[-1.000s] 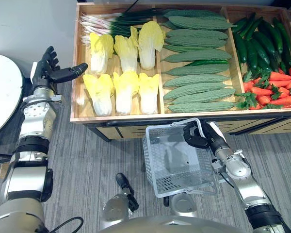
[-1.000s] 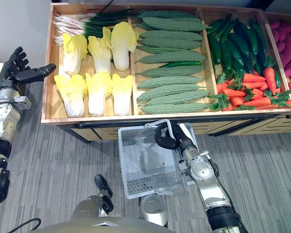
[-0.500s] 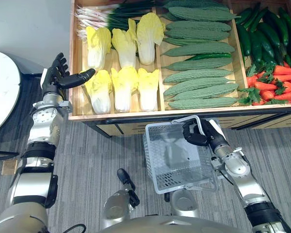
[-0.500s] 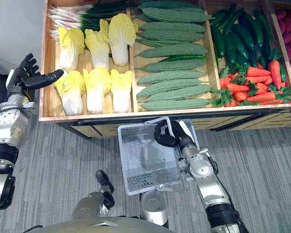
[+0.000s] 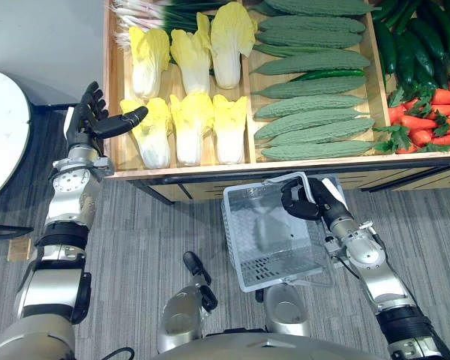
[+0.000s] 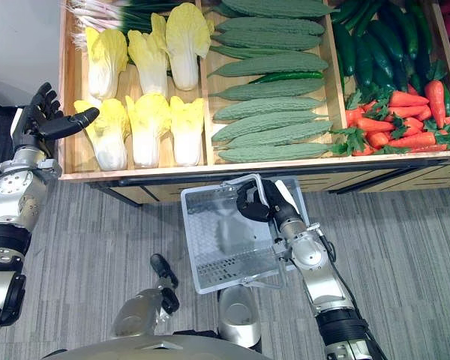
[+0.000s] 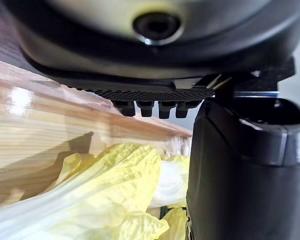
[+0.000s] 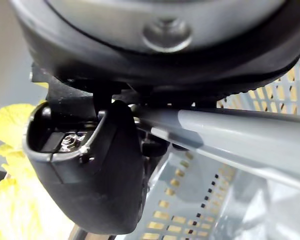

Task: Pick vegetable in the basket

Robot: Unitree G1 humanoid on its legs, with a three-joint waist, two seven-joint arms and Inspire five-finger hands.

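The right hand (image 5: 304, 202) has its fingers curled round the handle (image 8: 230, 135) of the grey plastic mesh basket (image 5: 274, 262), which hangs just before the wooden compartmented crate (image 5: 112, 142) (pale yellow cabbages (image 5: 191, 127) in the left compartment, bumpy green gourds (image 5: 307, 112) in the middle). The left hand (image 5: 90, 120) has its fingers spread, with the thumb over a front cabbage.

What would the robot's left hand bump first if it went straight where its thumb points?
Probably the front-left yellow cabbage. The open left hand has its thumb reaching over the side wall of the wooden crate towards it. How high it is above the cabbage is unclear.
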